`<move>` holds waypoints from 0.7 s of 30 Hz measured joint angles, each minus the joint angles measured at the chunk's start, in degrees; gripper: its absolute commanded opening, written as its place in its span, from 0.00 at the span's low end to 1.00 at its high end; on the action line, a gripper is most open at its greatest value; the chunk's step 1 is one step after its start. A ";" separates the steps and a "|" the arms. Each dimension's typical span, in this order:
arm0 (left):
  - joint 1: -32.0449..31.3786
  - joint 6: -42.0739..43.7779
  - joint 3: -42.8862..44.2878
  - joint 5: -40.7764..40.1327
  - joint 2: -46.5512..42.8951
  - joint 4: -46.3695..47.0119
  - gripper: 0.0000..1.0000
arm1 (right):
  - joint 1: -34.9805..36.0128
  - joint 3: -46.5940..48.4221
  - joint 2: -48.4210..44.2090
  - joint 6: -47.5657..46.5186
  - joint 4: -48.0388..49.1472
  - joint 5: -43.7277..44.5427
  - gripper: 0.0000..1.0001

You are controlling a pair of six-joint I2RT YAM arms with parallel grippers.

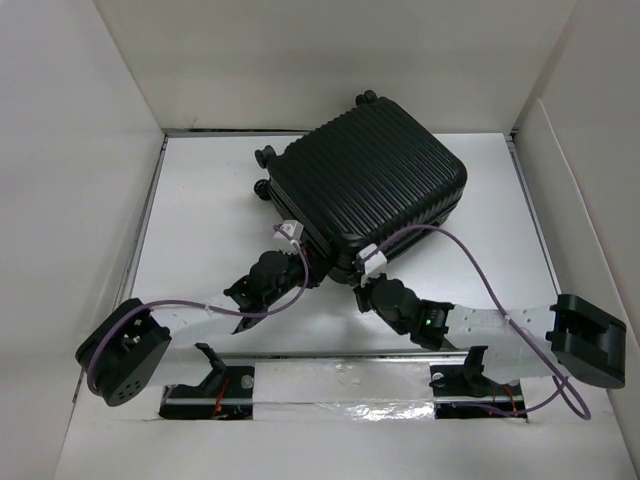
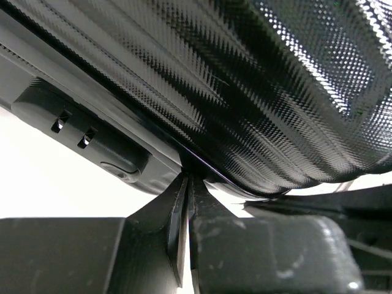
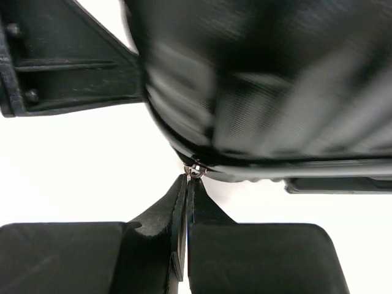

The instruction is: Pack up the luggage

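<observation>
I see the black suitcase [image 1: 370, 180] lying shut on the white table [image 1: 200, 210], far of centre, its wheels [image 1: 265, 156] at the far left. My left gripper [image 2: 187, 179] is clenched, tips against the near-edge seam. My right gripper [image 3: 187, 180] is clenched too, tips touching a small metal piece [image 3: 195, 170] on that seam.

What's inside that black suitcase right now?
Nothing of the inside shows. The suitcase lies closed on the table, so only its ribbed outside and small wheels can be seen. Whatever it holds, if anything, is covered by the lid.
</observation>
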 measured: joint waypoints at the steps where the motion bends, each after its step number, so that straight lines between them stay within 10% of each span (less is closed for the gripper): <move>1: -0.35 -0.28 0.22 -0.09 0.42 0.20 0.00 | 0.74 1.33 0.66 0.00 -1.75 0.85 0.00; 8: -2.03 -1.92 2.45 -1.86 5.01 2.60 0.00 | 3.15 10.27 10.08 -0.90 -5.97 8.72 0.00; 15: 2.73 -1.97 1.81 -1.49 3.45 -2.38 0.81 | 3.17 8.94 10.10 -1.14 -1.79 10.21 0.00; 21: 9.73 -2.38 1.97 -4.72 -11.69 -9.75 0.87 | 4.94 2.62 2.89 2.40 0.70 2.67 0.00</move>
